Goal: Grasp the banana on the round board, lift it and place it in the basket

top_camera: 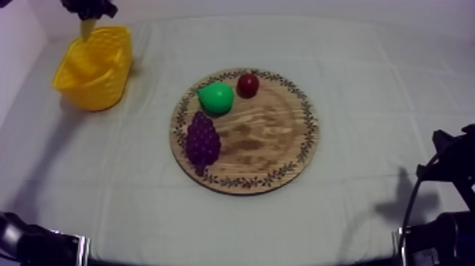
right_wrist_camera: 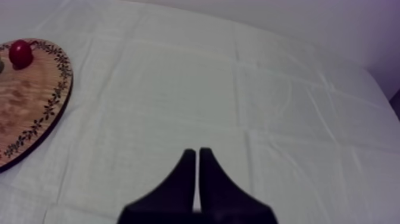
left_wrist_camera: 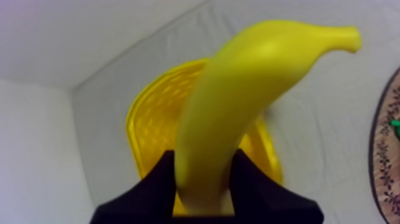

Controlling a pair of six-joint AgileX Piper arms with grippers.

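Left wrist view showed the banana [left_wrist_camera: 238, 107] grasped by the fingers [left_wrist_camera: 156, 182] of the left gripper [left_wrist_camera: 202, 179] over the yellow basket [left_wrist_camera: 152, 125] at the far left of the desk [top_camera: 367, 71], already off the wooden board [top_camera: 276, 141], so seemingly only the drop remained; the right gripper [right_wrist_camera: 197, 158] lay closed on nothing.
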